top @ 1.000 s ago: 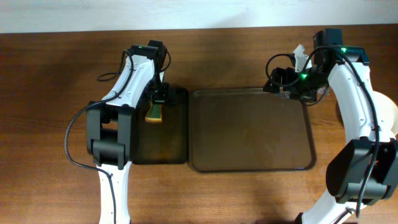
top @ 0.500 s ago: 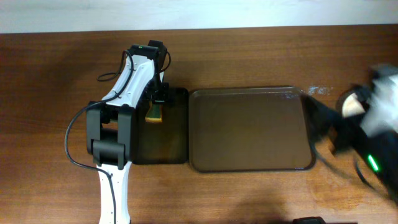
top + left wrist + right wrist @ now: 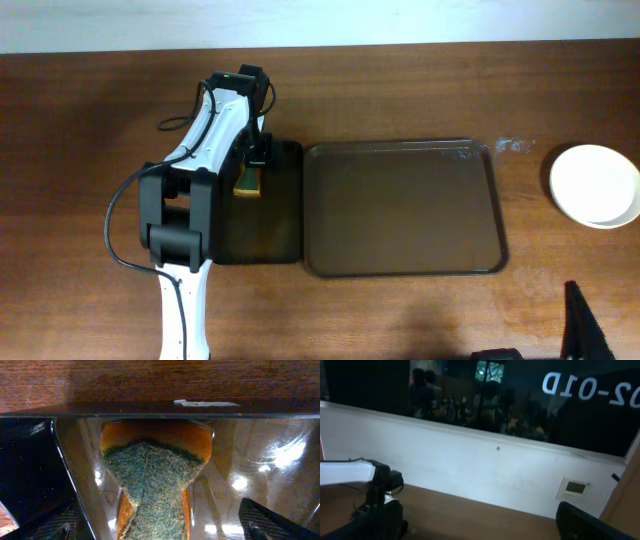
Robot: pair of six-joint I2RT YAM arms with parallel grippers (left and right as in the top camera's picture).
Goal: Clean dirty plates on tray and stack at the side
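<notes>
Left of the tray (image 3: 404,215), my left gripper (image 3: 256,160) stood spread about the sponge (image 3: 150,475), not pinching it. The tray lay bare. The right arm had swung off its far-right corner, uncovering the plates (image 3: 595,186) stacked just right of it, so I judged the cleaning done. The right gripper (image 3: 480,527) was spread and empty, with free room above the tray.

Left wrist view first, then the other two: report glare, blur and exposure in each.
Left wrist: the sponge is sharp, and bright glare spots sit on the glossy black tray to its right. Overhead: the light is even and all is sharp, though the plate is nearly blown out white. Right wrist: dim and soft, and the dark window reflects a room.
</notes>
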